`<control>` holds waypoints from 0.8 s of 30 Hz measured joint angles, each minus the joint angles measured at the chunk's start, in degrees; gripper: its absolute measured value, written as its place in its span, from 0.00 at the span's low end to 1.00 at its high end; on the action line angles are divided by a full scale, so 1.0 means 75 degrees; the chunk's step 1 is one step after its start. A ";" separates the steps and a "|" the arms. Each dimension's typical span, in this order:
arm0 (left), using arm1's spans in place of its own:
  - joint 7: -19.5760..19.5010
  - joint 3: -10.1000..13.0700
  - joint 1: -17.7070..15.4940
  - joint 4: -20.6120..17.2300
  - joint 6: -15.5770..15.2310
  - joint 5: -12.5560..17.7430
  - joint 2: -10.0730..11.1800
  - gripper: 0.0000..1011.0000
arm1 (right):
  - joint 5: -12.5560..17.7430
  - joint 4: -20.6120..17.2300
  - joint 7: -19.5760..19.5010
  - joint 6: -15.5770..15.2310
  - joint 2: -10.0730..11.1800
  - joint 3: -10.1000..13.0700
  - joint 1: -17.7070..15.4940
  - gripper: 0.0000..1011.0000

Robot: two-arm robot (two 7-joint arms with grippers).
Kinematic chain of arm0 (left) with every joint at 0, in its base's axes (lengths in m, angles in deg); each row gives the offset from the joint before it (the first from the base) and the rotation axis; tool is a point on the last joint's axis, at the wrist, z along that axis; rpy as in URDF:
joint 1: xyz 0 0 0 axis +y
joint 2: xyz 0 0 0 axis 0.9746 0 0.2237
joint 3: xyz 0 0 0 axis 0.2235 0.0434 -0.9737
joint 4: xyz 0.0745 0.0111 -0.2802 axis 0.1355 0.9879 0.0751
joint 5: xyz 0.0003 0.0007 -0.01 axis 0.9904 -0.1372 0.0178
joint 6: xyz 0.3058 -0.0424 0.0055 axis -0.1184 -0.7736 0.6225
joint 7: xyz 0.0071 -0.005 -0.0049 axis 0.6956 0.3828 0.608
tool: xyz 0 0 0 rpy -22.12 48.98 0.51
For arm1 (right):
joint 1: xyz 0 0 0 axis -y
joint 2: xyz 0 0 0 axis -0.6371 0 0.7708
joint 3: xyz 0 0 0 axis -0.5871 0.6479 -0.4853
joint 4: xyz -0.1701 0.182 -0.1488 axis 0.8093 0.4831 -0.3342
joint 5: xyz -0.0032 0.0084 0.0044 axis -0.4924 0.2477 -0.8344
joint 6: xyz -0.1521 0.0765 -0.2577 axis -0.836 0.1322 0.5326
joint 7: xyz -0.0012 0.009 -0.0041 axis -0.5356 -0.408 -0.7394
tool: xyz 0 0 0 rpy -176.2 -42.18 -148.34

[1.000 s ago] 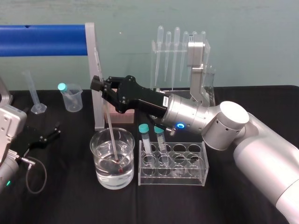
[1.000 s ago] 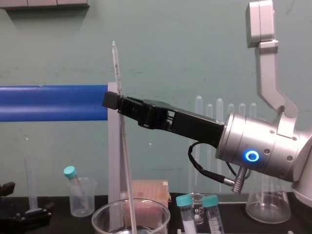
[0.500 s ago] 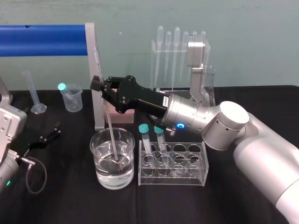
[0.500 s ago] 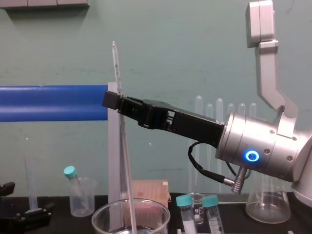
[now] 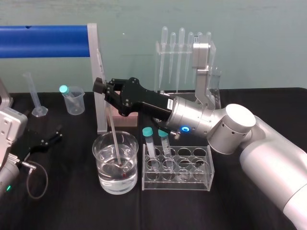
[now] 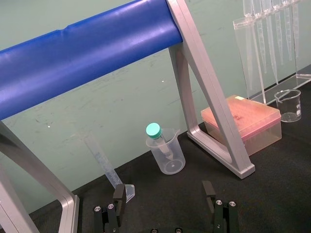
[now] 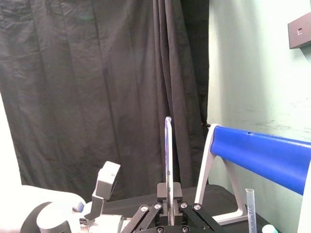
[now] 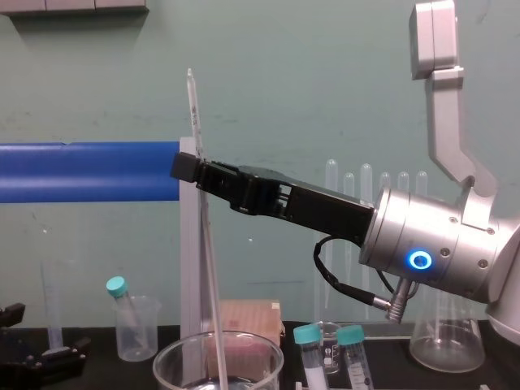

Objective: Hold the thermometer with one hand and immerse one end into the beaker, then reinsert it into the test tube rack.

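My right gripper (image 5: 101, 87) is shut on the thermometer (image 5: 112, 123), a long thin glass rod held nearly upright. Its lower end with the reddish tip sits in the water of the wide glass beaker (image 5: 103, 179). From the chest, the rod (image 8: 195, 114) rises well above the gripper (image 8: 188, 166) and runs down inside the beaker's rim (image 8: 175, 353). In the right wrist view the rod (image 7: 168, 150) stands straight up from between the shut fingertips. The clear test tube rack (image 5: 192, 179) stands just right of the beaker. My left gripper (image 6: 163, 194) is held open above the table at the left.
Two teal-capped tubes (image 5: 148, 141) stand in the rack's left end. A blue bar on a grey frame (image 5: 45, 40) spans behind the beaker. Nearby stand a pink box (image 5: 127, 120), a pipette stand (image 5: 184, 52), a small plastic beaker (image 5: 73, 99) and a graduated cylinder (image 5: 34, 96).
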 joint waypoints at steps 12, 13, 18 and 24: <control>0.0000 0.0000 0.0000 0.0000 0.0000 0.0000 0.0000 1.00 | 0.0000 0.0000 0.0000 0.0000 0.0000 0.0000 0.0000 0.06; 0.0000 0.0000 0.0000 0.0000 0.0000 0.0000 0.0000 1.00 | 0.0000 0.0000 0.0000 0.0000 0.0000 0.0000 0.0000 0.06; 0.0000 0.0000 0.0000 0.0000 0.0000 0.0000 0.0000 1.00 | 0.0000 0.0000 0.0000 0.0000 0.0000 0.0000 0.0000 0.06; 0.0000 0.0000 0.0000 0.0000 0.0000 0.0000 0.0000 1.00 | 0.0000 0.0000 0.0000 0.0000 0.0000 0.0000 0.0000 0.06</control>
